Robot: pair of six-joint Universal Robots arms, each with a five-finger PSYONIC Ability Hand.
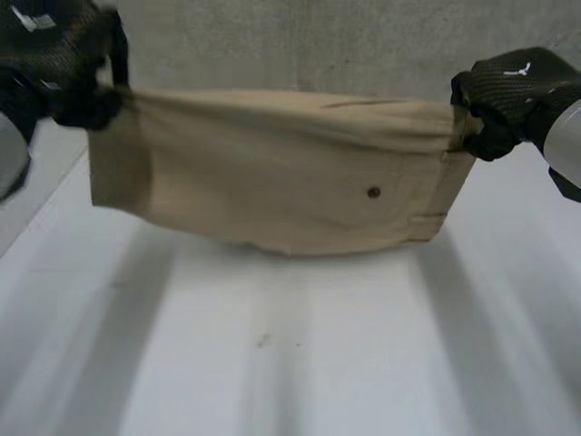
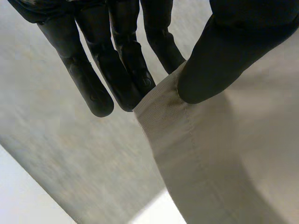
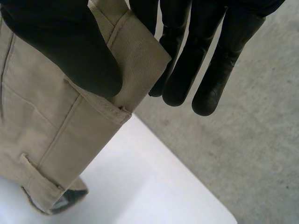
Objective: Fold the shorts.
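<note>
The beige shorts (image 1: 281, 182) hang stretched between both hands above the white table (image 1: 290, 354), with a dark button (image 1: 373, 193) facing me. My left hand (image 1: 77, 77) pinches the hem corner at the shorts' left end; its thumb (image 2: 219, 60) presses the cloth (image 2: 205, 154) against the fingers (image 2: 124, 70). My right hand (image 1: 508, 95) pinches the waistband corner at the right end. There the thumb (image 3: 60, 46) clamps the band (image 3: 135, 60) against the fingers (image 3: 187, 56). The shorts' lower edge sags close to the table.
Grey floor (image 1: 345, 41) lies beyond the table's far edge. The table's corner (image 3: 187, 186) lies under my right hand. Another strip of the table (image 2: 28, 205) lies below my left hand.
</note>
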